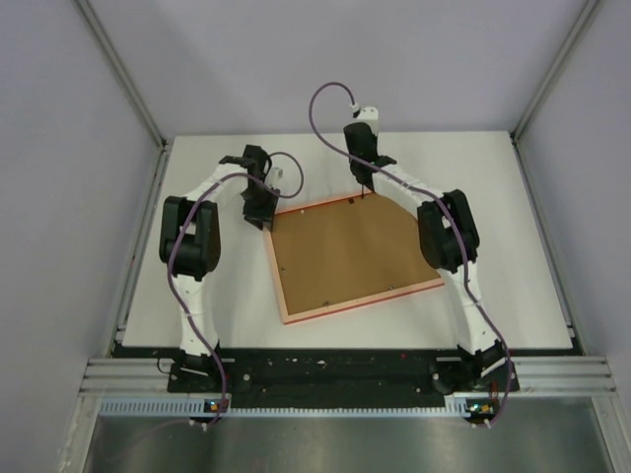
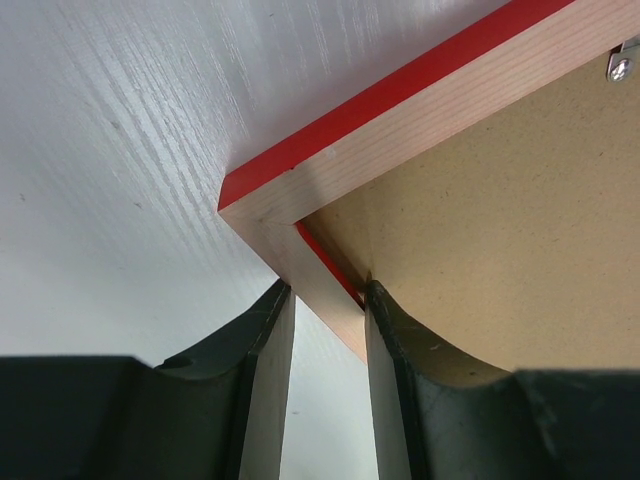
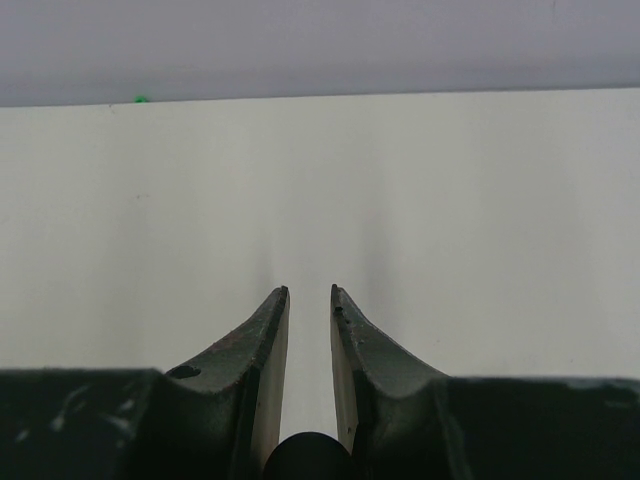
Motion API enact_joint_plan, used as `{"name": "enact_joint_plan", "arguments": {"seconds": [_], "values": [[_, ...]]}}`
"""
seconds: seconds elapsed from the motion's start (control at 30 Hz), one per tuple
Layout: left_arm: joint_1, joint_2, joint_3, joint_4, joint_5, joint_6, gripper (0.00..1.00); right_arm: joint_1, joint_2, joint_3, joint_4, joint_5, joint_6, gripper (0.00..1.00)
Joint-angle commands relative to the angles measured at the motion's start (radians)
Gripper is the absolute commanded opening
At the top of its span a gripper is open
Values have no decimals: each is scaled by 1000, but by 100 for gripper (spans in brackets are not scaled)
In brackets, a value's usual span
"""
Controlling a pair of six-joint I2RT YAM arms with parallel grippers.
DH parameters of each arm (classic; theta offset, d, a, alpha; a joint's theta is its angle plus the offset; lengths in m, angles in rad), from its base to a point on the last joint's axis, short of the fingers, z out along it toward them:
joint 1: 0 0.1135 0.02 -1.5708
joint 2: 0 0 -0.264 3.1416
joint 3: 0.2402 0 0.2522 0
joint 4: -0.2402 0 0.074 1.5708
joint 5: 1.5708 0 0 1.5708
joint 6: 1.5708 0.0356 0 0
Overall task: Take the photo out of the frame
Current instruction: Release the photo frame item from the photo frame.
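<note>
The frame (image 1: 365, 302) lies face down on the white table, its pale wooden rim and red edge (image 2: 400, 120) up, with a brown backing board (image 1: 345, 246) filling it. The photo is hidden under the board. My left gripper (image 1: 261, 219) is at the frame's far left corner. Seen from the left wrist, my left gripper (image 2: 328, 290) is shut on the rim, one finger outside it and the other inside against the backing board (image 2: 500, 230). My right gripper (image 1: 363, 189) is tilted nearly sideways above the frame's far edge. In its wrist view, my right gripper (image 3: 309, 290) holds a dark, round-ended thing between its fingers.
A small metal retaining tab (image 2: 620, 66) with a screw sits on the rim's inner edge. Grey enclosure walls with metal rails (image 1: 128, 89) surround the white table (image 3: 450, 200). Both arms' elbows flank the frame left and right.
</note>
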Motion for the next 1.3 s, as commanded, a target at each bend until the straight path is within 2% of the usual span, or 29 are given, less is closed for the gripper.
{"name": "enact_joint_plan", "arguments": {"seconds": [0.0, 0.43, 1.27], "values": [[-12, 11, 21, 7, 64, 10, 38, 35, 7, 40, 18, -34, 15, 0], [-11, 10, 18, 5, 43, 6, 38, 35, -51, 34, 29, 6, -109, 0], [-11, 5, 14, 8, 43, 3, 38, -4, -100, -9, 79, 92, -127, 0]]}}
